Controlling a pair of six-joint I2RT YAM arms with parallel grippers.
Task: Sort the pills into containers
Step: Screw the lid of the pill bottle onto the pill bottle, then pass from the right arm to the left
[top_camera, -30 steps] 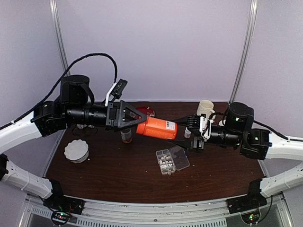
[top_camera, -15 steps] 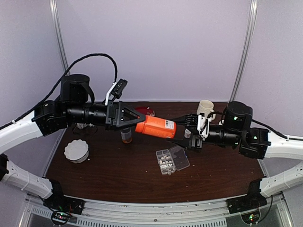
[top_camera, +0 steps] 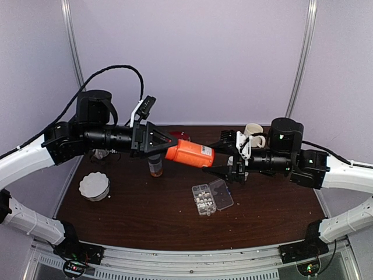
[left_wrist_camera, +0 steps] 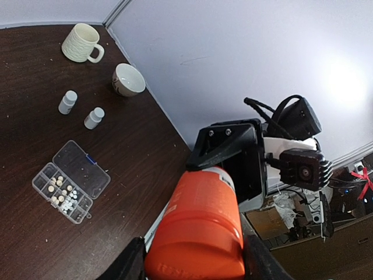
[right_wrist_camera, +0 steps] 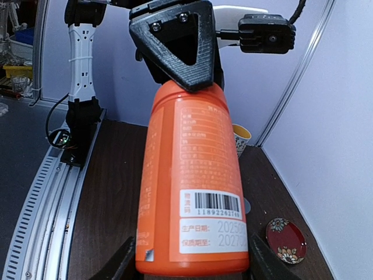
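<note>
My left gripper (top_camera: 171, 146) is shut on the cap end of a large orange bottle (top_camera: 189, 154) and holds it level above the table; the left wrist view shows the cap (left_wrist_camera: 195, 256) between the fingers. My right gripper (top_camera: 217, 156) is open, its fingers on either side of the bottle's base (right_wrist_camera: 192, 256), with no clear grip. The clear organizer box (top_camera: 223, 195) lies open on the table below them, with whitish pills (top_camera: 204, 200) in several of its cells. It also shows in the left wrist view (left_wrist_camera: 81, 169), pills (left_wrist_camera: 60, 192) included.
A white mug (top_camera: 252, 133) and a bowl (left_wrist_camera: 129, 79) stand at the back right, with two small white bottles (left_wrist_camera: 67, 102) near them. A red dish (right_wrist_camera: 285, 240) lies at the back. A small amber bottle (top_camera: 155, 167) and a white fluted bowl (top_camera: 94, 185) stand on the left.
The orange bottle and my left gripper have shifted slightly left and up. My right gripper has followed to the left, still at the bottle's base.
</note>
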